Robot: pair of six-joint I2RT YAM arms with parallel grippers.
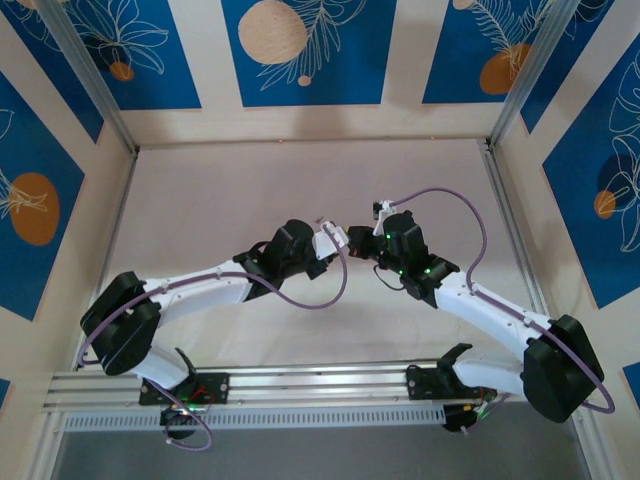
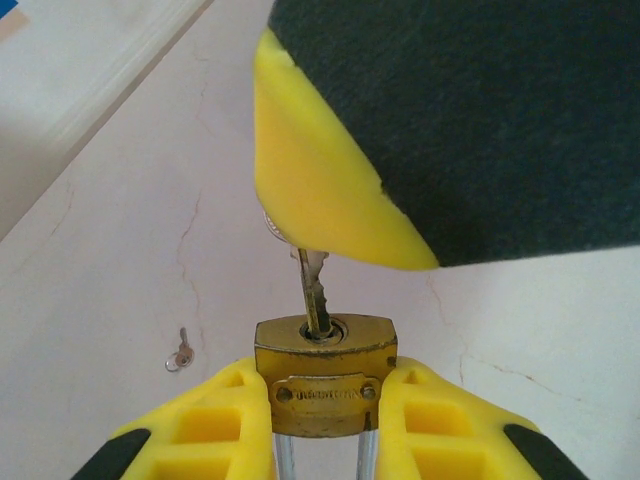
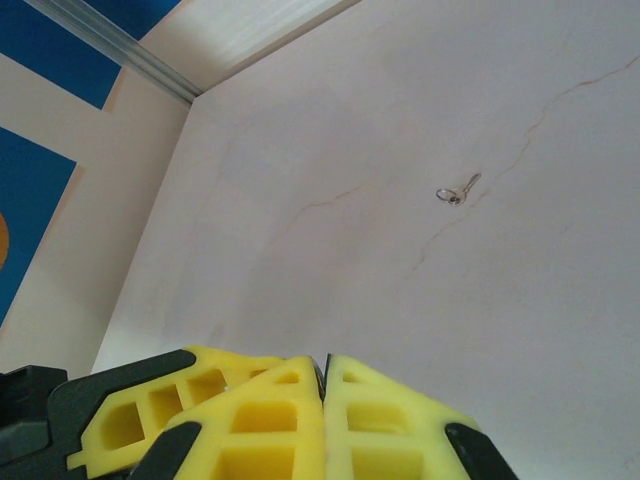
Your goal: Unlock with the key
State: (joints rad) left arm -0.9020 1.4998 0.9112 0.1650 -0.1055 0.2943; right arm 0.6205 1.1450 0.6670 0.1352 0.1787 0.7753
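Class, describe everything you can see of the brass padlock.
The padlock has a small brass-looking body, a stamped plate with two rivets, and two silvery shackle legs leaving the frame. The yellow fingers of the left pincer clamp its sides, keyhole end facing away from the wrist. The silvery blade of the key sits in the keyhole.

Embossed lettering on the padlock (image 2: pixel 326 375) is unreadable.
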